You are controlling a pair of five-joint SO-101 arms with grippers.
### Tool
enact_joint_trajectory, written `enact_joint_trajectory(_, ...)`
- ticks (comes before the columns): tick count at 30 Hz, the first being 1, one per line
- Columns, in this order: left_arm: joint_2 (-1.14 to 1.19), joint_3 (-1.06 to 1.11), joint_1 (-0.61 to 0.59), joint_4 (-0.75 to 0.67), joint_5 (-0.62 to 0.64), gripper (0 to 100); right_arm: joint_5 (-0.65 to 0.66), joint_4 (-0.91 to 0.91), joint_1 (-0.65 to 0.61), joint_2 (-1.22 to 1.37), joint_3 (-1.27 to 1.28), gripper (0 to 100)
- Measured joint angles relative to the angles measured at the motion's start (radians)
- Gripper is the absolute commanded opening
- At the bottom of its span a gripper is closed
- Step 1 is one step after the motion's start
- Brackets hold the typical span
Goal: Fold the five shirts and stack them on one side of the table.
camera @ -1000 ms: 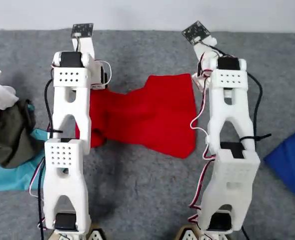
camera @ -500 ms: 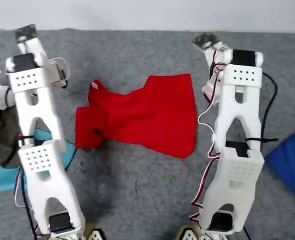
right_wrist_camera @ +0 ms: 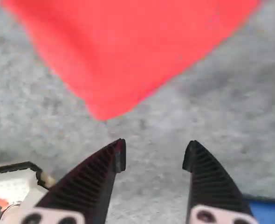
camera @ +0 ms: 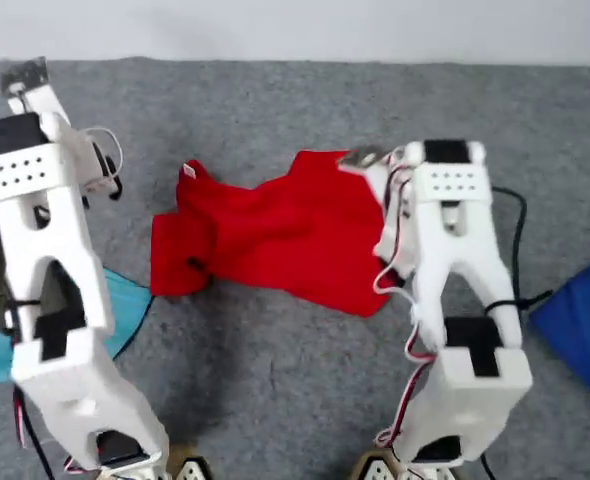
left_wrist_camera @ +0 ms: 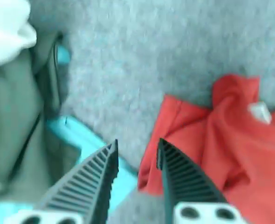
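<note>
Swinging clear of the red shirt [camera: 275, 240] within the past second, the left arm [camera: 45, 260] now stands at 9 o'clock on the grey surface [camera: 275, 400], while the right arm [camera: 455, 260] has bent inward from 1 o'clock so that its head hangs over the shirt's 3 o'clock edge. At far left, a heap of three unfolded garments lies at 9 o'clock: a white shirt [left_wrist_camera: 7, 28], an olive shirt [left_wrist_camera: 11, 121] and a teal shirt [camera: 125, 305] spread beneath them. The left tool [left_wrist_camera: 137, 144] hovers above the gap between that heap and the red shirt, its jaws parted a little and holding nothing. The red shirt lies at the centre of the surface, doubled over in part but rumpled, its 9 o'clock end bunched and a white label [camera: 187, 170] showing at 10 o'clock. The right tool [right_wrist_camera: 156, 144] is poised over bare surface just beside a corner of the red cloth, jaws partly open and empty. A blue shirt [camera: 580, 320] lies at 4 o'clock, running off the edge of the view. By the look of things the job is at an early stage: no shirt appears neatly folded, no stack has been started, the red one seems only partway through its folds, and the four others have yet to be folded.
</note>
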Motion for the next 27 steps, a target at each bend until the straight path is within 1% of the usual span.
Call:
enact_joint_trajectory(3, -0.094, 0.157, 0.0, 0.0, 0.0, 13, -0.003, -0.026, -0.046, -0.029, 0.08, 21.8)
enact_joint_trajectory(7, -0.192, 0.302, 0.0, 0.0, 0.0, 13, -0.035, -0.084, -0.094, -0.031, 0.126, 21.8)
enact_joint_trajectory(12, -0.27, 0.377, 0.0, 0.0, 0.0, 13, -0.041, -0.129, -0.118, -0.031, 0.184, 21.8)
enact_joint_trajectory(19, -0.308, 0.393, 0.0, 0.0, -0.032, 13, -0.041, -0.252, -0.161, 0.011, 0.281, 21.4)
enact_joint_trajectory(21, -0.308, 0.393, 0.0, 0.0, -0.032, 13, -0.041, -0.275, -0.157, 0.048, 0.281, 18.7)
enact_joint_trajectory(25, -0.308, 0.393, 0.0, 0.0, -0.032, 13, -0.043, -0.31, -0.135, 0.103, 0.279, 5.0)
enact_joint_trajectory(27, -0.308, 0.393, 0.0, 0.0, -0.032, 13, -0.044, -0.311, -0.115, 0.115, 0.258, 1.3)
